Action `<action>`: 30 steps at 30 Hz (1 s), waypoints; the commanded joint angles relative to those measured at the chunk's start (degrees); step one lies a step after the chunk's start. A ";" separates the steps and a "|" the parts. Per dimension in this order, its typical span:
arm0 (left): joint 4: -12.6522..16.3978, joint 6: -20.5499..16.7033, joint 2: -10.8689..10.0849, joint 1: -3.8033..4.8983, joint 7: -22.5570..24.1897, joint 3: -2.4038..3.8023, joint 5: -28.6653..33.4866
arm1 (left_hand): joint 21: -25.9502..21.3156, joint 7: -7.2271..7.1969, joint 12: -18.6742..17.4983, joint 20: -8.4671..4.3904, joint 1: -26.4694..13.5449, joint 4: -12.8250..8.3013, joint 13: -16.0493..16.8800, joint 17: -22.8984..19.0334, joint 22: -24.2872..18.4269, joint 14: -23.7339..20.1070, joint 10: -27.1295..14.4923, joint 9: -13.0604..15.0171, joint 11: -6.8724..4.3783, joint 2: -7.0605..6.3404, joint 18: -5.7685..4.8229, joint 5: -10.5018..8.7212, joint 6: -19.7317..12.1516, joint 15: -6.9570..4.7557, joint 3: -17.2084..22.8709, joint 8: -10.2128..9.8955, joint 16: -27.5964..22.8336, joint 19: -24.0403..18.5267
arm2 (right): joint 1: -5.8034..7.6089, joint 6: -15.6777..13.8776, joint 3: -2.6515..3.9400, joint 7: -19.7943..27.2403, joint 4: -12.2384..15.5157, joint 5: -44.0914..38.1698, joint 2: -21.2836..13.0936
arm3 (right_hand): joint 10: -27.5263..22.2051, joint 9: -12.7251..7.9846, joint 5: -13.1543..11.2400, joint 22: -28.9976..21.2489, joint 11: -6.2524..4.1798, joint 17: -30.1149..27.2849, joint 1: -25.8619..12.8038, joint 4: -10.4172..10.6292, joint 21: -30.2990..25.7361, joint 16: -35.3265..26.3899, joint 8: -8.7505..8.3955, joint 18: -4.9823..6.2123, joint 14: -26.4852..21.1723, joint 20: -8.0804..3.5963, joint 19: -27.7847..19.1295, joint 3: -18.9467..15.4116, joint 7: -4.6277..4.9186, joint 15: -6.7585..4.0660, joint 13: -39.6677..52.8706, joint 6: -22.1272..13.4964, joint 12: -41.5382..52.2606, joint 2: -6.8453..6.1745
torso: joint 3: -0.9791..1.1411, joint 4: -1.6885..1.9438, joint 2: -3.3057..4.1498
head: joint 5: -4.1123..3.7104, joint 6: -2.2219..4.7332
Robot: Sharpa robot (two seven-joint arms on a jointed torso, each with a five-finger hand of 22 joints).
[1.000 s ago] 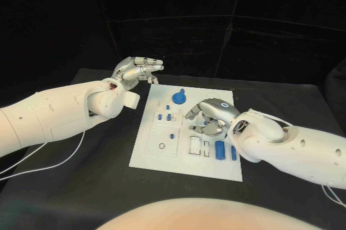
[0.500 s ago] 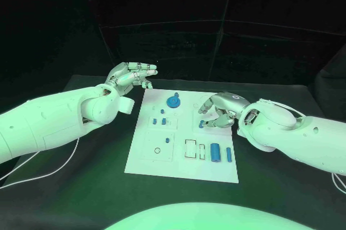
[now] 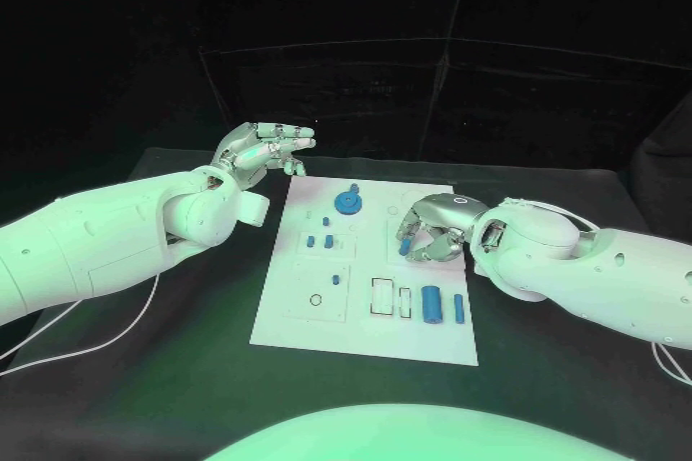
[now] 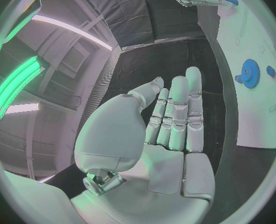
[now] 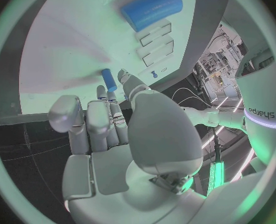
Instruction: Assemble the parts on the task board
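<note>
Blue peg [image 5: 108,79], reached for by right hand [image 5: 122,134]

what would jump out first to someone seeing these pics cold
The white task board in the middle of the black table, dotted with small blue parts, draws the eye first. The right hand bends over its right side and reaches for a small blue peg, while the left hand hovers empty past the board's far left corner.

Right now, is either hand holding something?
No, the right hand is still reaching for a small blue peg; the left hand holds nothing.
</note>
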 commanded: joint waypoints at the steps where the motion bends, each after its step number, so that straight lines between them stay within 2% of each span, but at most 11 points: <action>1: -0.03 0.64 0.15 0.09 0.46 0.05 0.19 | -0.19 -0.01 0.23 0.21 0.07 -0.09 0.00 -0.07 -0.09 -0.35 -0.15 0.02 -0.08 -0.32 0.35 0.19 -0.11 0.10 0.10 0.31 0.12 -0.10 | 0.09 2.38 0.02 -0.33 -0.27 -1.03 0.39 | 1.30 0.11 -0.53 0.37 -0.18 0.08 0.02 0.23 -0.14 0.40 0.23 0.56 0.83 -0.36 0.43 0.43 -0.13 -0.53 -0.07 0.89 0.52 1.07 | -0.04 -0.02 0.01 | -0.05 -0.07; 7: -0.08 0.68 0.18 0.08 0.44 0.05 0.19 | -0.19 -0.01 0.23 0.21 0.07 -0.09 0.00 -0.07 -0.09 -0.35 -0.15 0.02 -0.08 -0.32 0.35 0.19 -0.11 0.10 0.10 0.31 0.12 -0.10 | 0.08 2.80 0.01 -0.17 -0.86 -0.93 0.93 | 5.38 0.20 -1.00 1.67 -0.67 0.70 0.79 0.47 0.65 1.12 0.53 0.30 1.12 -0.71 1.20 3.40 -0.19 -0.97 -0.14 2.73 0.63 2.61 | -0.01 0.01 0.04 | -0.03 -0.17; 11: -0.15 0.68 0.17 0.08 0.44 0.05 0.19 | -0.19 -0.01 0.23 0.21 0.07 -0.09 0.00 -0.07 -0.09 -0.35 -0.15 0.02 -0.08 -0.32 0.35 0.19 -0.11 0.10 0.10 0.31 0.12 -0.10 | 0.07 2.26 0.01 -0.18 -1.08 -0.96 1.11 | 7.78 0.41 -2.25 2.76 -1.01 1.12 1.50 0.27 1.32 1.62 1.18 0.11 1.28 -0.97 1.73 5.86 -0.24 -1.26 -0.06 4.97 0.40 3.38 | -0.02 -0.05 0.02 | -0.01 -0.28; 13: -0.18 0.68 0.18 0.08 0.44 0.04 0.19 | -0.19 -0.01 0.23 0.21 0.07 -0.09 0.00 -0.07 -0.09 -0.35 -0.15 0.02 -0.08 -0.32 0.35 0.19 -0.11 0.10 0.10 0.31 0.12 -0.10 | 0.06 1.34 0.01 -0.23 -1.13 -1.05 1.19 | 8.74 0.49 -3.73 3.43 -1.20 1.26 1.87 0.10 1.72 1.83 1.45 -0.01 1.34 -1.11 2.02 7.11 -0.40 -1.42 -0.02 5.94 0.24 3.83 | -0.02 -0.07 0.02 | 0.01 -0.30; 16: -0.19 0.72 0.19 0.08 0.44 0.04 0.19 | -0.19 -0.01 0.23 0.21 0.07 -0.09 0.00 -0.07 -0.09 -0.35 -0.15 0.02 -0.08 -0.32 0.35 0.19 -0.11 0.10 0.10 0.31 0.12 -0.10 | 0.05 -1.52 0.00 -0.15 -1.10 -1.48 1.27 | 10.28 0.62 -6.46 4.34 -1.51 1.08 2.68 -0.36 2.29 1.93 1.95 -0.17 1.35 -1.38 2.42 9.62 -0.67 -1.72 0.08 7.56 -0.02 5.00 | -0.02 -0.08 0.01 | -0.06 -0.38; 18: -0.21 0.76 0.21 0.08 0.43 0.04 0.19 | -0.19 -0.01 0.23 0.21 0.07 -0.09 0.00 -0.07 -0.09 -0.35 -0.15 0.02 -0.08 -0.32 0.35 0.19 -0.11 0.10 0.10 0.31 0.12 -0.10 | 0.04 -3.87 0.00 0.11 -0.98 -1.60 1.26 | 10.91 0.64 -7.32 4.90 -1.68 0.85 2.73 -0.40 2.62 1.90 2.07 -0.27 1.33 -1.49 2.65 10.69 -0.72 -1.76 0.14 8.10 -0.18 5.50 | -0.01 -0.10 0.01 | -0.06 -0.40; 23: -0.25 0.82 0.21 0.07 0.41 0.04 0.19 | -0.19 -0.01 0.23 0.21 0.07 -0.09 0.00 -0.07 -0.09 -0.35 -0.15 0.02 -0.08 -0.32 0.35 0.19 -0.11 0.10 0.10 0.31 0.12 -0.10 | 0.03 -8.77 0.02 0.86 -0.21 -0.16 0.75 | 11.83 0.63 -7.26 5.46 -1.81 0.36 2.27 -0.64 3.01 1.85 2.11 -0.37 1.28 -1.65 2.86 12.44 -0.86 -1.88 0.19 8.87 -0.80 5.36 | -0.01 -0.01 -0.01 | -0.20 -0.34; 27: -0.29 0.76 0.12 0.06 0.29 0.04 0.19 | -0.19 -0.01 0.23 0.21 0.07 -0.09 0.00 -0.07 -0.09 -0.35 -0.15 0.02 -0.08 -0.32 0.35 0.19 -0.11 0.10 0.10 0.31 0.12 -0.10 | 0.06 -10.57 0.04 2.86 1.15 3.79 -0.56 | 11.73 0.46 -6.75 5.41 -1.68 -0.62 1.79 -0.96 3.03 1.39 1.67 -0.37 1.06 -1.64 2.77 13.53 -0.66 -1.78 0.13 8.62 -1.62 4.59 | -0.09 -0.04 -0.05 | -0.08 -0.40; 30: -0.32 0.68 0.07 0.06 0.21 0.04 0.18 | -0.19 -0.01 0.23 0.21 0.07 -0.09 0.00 -0.07 -0.09 -0.35 -0.15 0.02 -0.08 -0.32 0.35 0.19 -0.11 0.10 0.10 0.31 0.12 -0.10 | 0.10 -11.00 0.09 5.12 2.77 7.10 -1.91 | 11.61 0.33 -6.15 5.47 -1.51 -0.82 1.48 -1.20 3.08 1.35 1.32 -0.38 0.99 -1.54 2.71 14.34 -0.46 -1.66 0.13 8.37 -2.16 4.09 | -0.10 -0.07 -0.05 | -0.28 -0.30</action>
